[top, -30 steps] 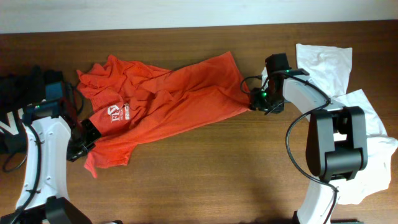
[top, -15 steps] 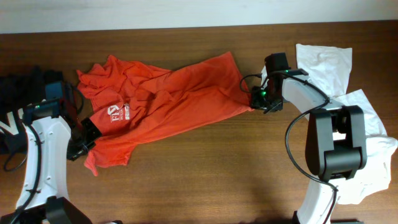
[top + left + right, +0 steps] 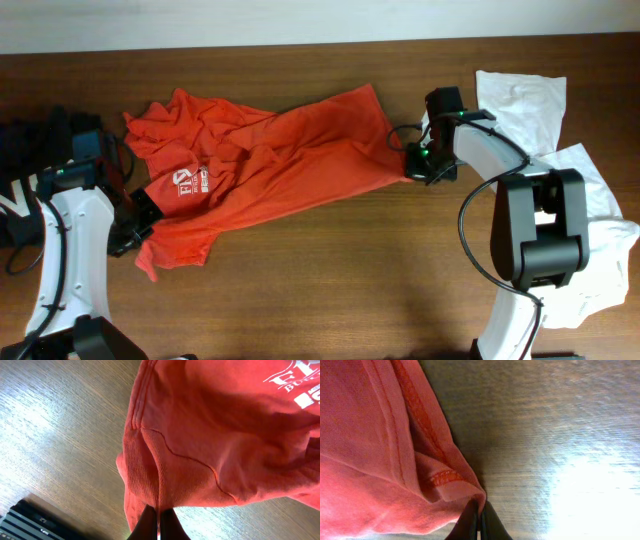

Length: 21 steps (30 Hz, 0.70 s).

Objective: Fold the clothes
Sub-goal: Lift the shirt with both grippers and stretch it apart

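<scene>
The orange-red T-shirt (image 3: 260, 165) with white print lies crumpled and spread across the middle of the wooden table. My left gripper (image 3: 135, 232) is shut on the shirt's lower left edge; in the left wrist view its fingertips (image 3: 159, 512) pinch a ribbed fold of the shirt (image 3: 210, 435). My right gripper (image 3: 410, 166) is shut on the shirt's right corner. In the right wrist view the gripper (image 3: 480, 510) clamps the hemmed tip of the orange-red cloth (image 3: 375, 460) just above the table.
White cloth lies at the right, partly hidden under the right arm. A dark garment with white letters (image 3: 15, 195) sits at the left edge. The table's back edge runs along the top.
The right gripper's jaws have shut on the shirt's right corner. The left gripper and the shirt have stayed where they were.
</scene>
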Motion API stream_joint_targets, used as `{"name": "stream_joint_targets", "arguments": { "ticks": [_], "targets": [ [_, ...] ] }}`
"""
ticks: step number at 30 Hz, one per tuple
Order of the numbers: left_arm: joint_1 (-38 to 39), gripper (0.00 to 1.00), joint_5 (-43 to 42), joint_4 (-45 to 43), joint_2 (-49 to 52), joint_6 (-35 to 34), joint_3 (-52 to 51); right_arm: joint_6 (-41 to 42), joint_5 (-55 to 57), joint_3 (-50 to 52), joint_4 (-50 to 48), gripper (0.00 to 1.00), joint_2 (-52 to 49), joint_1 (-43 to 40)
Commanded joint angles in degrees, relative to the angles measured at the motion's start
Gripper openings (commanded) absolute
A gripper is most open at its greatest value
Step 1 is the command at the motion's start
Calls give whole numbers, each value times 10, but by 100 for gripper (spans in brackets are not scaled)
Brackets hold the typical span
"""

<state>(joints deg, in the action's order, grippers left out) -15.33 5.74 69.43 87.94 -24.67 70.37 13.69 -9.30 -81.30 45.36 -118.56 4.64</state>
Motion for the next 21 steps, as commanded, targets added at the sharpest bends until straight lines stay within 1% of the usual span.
{"name": "stream_joint_targets", "arguments": {
  "ticks": [1,3,4,5,6,8,14,21],
  "targets": [
    [1,0,-6,-15,-10,16,3,1,9,-69,60,4,64,-22],
    [0,0,-7,-19,-10,35,25,0,9,-121,121,4,102,-35],
    [1,0,-16,-19,-10,55,54,-18,9,-166,174,4,129,-43],
    [0,0,-39,-17,-11,81,106,-33,10,-221,235,4,157,-48],
    [0,0,-52,-16,-11,92,154,-34,9,-242,252,4,169,-49],
    [-2,0,-56,-10,-11,92,211,-34,9,-277,273,4,190,-52],
    [-11,0,-56,-1,-11,103,455,-34,9,-435,325,4,256,-77],
    [-11,0,-56,-2,-11,103,649,-44,19,-619,334,4,289,-82]
  ]
}}
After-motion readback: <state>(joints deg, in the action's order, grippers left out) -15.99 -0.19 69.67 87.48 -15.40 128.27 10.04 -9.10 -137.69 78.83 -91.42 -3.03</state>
